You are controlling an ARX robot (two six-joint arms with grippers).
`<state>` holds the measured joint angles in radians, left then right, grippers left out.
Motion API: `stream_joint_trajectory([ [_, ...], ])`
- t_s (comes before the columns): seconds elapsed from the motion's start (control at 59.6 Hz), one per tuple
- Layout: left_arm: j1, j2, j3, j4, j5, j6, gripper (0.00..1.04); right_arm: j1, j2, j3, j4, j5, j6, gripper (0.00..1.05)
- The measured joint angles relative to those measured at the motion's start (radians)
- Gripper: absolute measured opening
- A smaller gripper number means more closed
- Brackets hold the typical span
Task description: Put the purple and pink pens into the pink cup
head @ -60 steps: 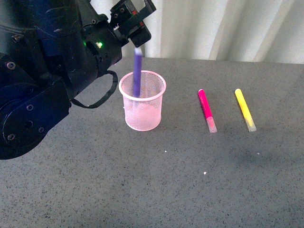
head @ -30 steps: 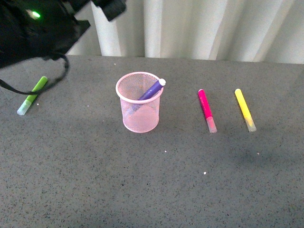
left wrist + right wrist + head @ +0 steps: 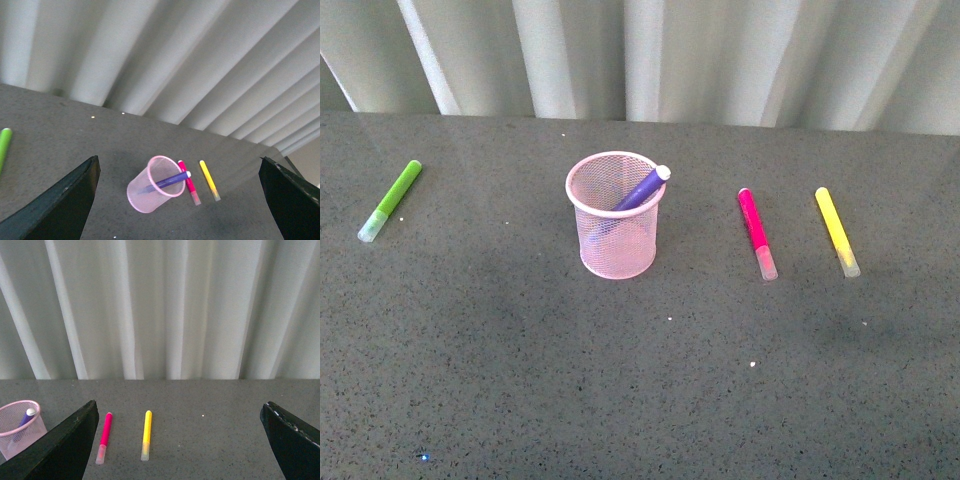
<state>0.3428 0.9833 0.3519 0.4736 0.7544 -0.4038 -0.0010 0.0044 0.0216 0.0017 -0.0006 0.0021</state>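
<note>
one pen is yet to go in. on the worktop the pink cup holds the purple pen, leaning on its rim. the pink pen lies flat to the cup's right, long axis pointing away from the robot, pale cap nearest. left jaws and right jaws both gape empty; the right arm seems nearer.
</note>
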Motion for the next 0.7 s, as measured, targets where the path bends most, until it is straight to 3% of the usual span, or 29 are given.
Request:
stream_joint_trajectory([
  [0.017, 0.000, -0.006, -0.008, 0.003, -0.019, 0.008, 0.97, 0.000, 0.000, 0.000, 0.000, 0.000, 0.000, 0.98],
  [0.034, -0.018, -0.020, -0.038, 0.056, -0.122, 0.051, 0.92, 0.000, 0.000, 0.000, 0.000, 0.000, 0.000, 0.98],
  [0.101, -0.076, -0.086, -0.121, 0.160, -0.380, 0.202, 0.78, 0.000, 0.000, 0.000, 0.000, 0.000, 0.000, 0.98],
  [0.185, -0.121, -0.171, -0.179, 0.158, -0.528, 0.316, 0.62, 0.000, 0.000, 0.000, 0.000, 0.000, 0.000, 0.98],
  [0.47, -0.218, -0.350, -0.269, 0.070, -0.633, 0.386, 0.07, 0.000, 0.000, 0.000, 0.000, 0.000, 0.000, 0.98],
  [0.57, -0.237, -0.397, -0.284, 0.039, -0.652, 0.393, 0.04, 0.000, 0.000, 0.000, 0.000, 0.000, 0.000, 0.98],
  [0.637, -0.302, -0.441, -0.297, 0.006, -0.741, 0.394, 0.04, 0.000, 0.000, 0.000, 0.000, 0.000, 0.000, 0.98],
  [0.705, -0.332, -0.475, -0.306, -0.018, -0.751, 0.396, 0.04, 0.000, 0.000, 0.000, 0.000, 0.000, 0.000, 0.98],
])
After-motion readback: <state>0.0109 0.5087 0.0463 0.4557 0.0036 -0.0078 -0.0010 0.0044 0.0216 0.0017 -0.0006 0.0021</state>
